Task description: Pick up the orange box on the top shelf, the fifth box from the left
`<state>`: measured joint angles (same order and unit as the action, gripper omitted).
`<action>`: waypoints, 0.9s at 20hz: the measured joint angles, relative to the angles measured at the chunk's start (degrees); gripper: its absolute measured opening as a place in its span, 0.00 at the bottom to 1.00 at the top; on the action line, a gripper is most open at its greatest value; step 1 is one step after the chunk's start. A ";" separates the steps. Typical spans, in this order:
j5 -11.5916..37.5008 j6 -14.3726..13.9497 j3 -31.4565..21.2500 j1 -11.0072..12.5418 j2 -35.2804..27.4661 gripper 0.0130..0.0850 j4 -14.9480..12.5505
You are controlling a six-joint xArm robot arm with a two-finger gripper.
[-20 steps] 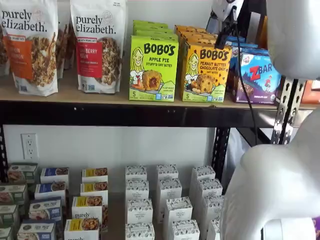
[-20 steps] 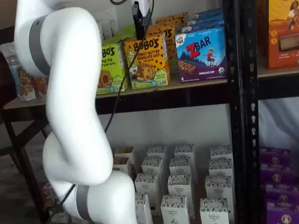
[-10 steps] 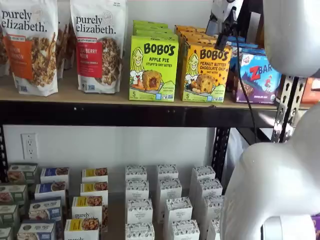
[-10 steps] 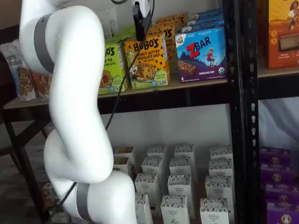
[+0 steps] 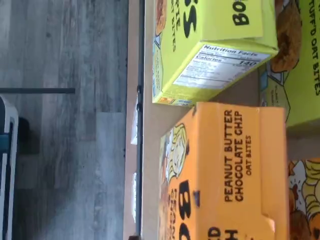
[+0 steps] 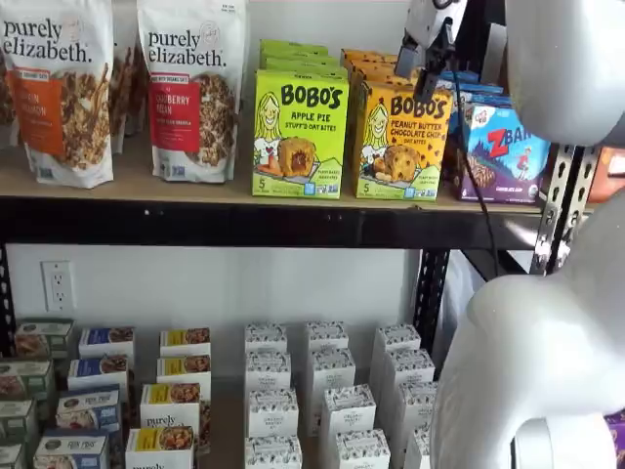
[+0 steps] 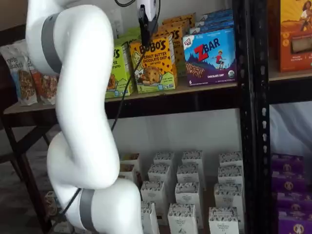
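Observation:
The orange box (image 6: 400, 142) marked Bobo's Peanut Butter Chocolate Chip stands at the front of the top shelf (image 6: 244, 223), with more like it behind. It shows in both shelf views (image 7: 155, 66), and the wrist view shows its top face close up (image 5: 235, 170). My gripper (image 6: 424, 90) hangs just above and in front of the box's upper edge; in a shelf view (image 7: 145, 40) its black fingers overlap the box's top left corner. The fingers show side-on, with no gap to read and no box in them.
A lime-green Apple Pie carton (image 6: 299, 132) stands close on the box's left and a blue-purple ZBar carton (image 6: 503, 151) close on its right. Granola bags (image 6: 195, 88) stand further left. A black rack upright (image 7: 248, 122) rises on the right. Small white boxes (image 6: 322, 391) fill the lower shelf.
The gripper has edged down and slightly left toward the orange box's top edge. The arm's white links have shifted with it. The boxes have not moved.

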<state>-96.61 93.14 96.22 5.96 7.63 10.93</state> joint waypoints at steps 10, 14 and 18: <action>-0.87 -2.57 0.45 -3.11 -1.58 1.00 -1.56; -0.07 -3.75 -0.59 -4.59 -1.50 1.00 -2.29; 1.11 -4.60 -1.91 -5.64 -1.12 1.00 -2.69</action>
<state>-95.50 88.54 94.31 0.32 6.51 8.24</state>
